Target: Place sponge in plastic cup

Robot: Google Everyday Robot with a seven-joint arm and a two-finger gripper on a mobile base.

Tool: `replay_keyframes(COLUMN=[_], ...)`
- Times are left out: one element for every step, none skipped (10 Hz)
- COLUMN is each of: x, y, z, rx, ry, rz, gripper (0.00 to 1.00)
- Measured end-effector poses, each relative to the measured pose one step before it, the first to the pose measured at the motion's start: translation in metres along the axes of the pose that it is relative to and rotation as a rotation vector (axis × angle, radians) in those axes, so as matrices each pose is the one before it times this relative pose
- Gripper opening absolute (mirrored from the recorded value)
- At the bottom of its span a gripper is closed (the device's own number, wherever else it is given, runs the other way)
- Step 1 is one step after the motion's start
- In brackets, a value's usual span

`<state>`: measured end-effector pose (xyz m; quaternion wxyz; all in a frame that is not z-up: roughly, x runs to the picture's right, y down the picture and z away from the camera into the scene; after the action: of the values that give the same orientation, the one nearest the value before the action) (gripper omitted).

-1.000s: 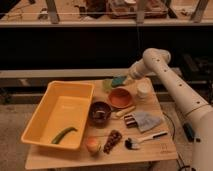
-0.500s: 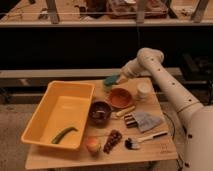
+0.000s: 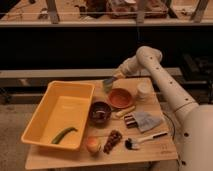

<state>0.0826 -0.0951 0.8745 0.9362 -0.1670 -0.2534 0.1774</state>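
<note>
The teal-green sponge hangs at the tip of my gripper, which is shut on it at the back of the wooden table. The arm reaches in from the right. The sponge is just above the pale yellow-green plastic cup, which stands left of the orange bowl. The sponge and gripper hide much of the cup; only its lower part shows.
An orange bowl and a white round container stand right of the cup. A large yellow tray holding a green pepper fills the left. In front lie a dark bowl, grey cloth, grapes, a peach and a brush.
My gripper has carried the sponge leftward from above the orange bowl's far edge to over the plastic cup.
</note>
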Motion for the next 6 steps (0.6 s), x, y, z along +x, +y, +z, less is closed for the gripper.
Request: replay_keyframes(x=[0.00401,0.00257,0.00117,-0.00274,-0.00364,-0.00652], y=[-0.00303,-0.00199,-0.00035,0.00023,0.001,0.00066], z=[0.00225,0.00193,0.0009,0.0008,0.00164,0.00183], rx=[-0.00034,-0.0011,-0.00209,-0.00214,-0.00321,-0.00322], ry=[-0.00138,-0.00414,-0.00629,-0.00754,-0.00305,-0.00377], rz=[0.00962,0.00324,-0.00421,-0.01108,-0.01098,-0.01548], gripper=[0.37,0.37,0.37,0.37,0.37,0.37])
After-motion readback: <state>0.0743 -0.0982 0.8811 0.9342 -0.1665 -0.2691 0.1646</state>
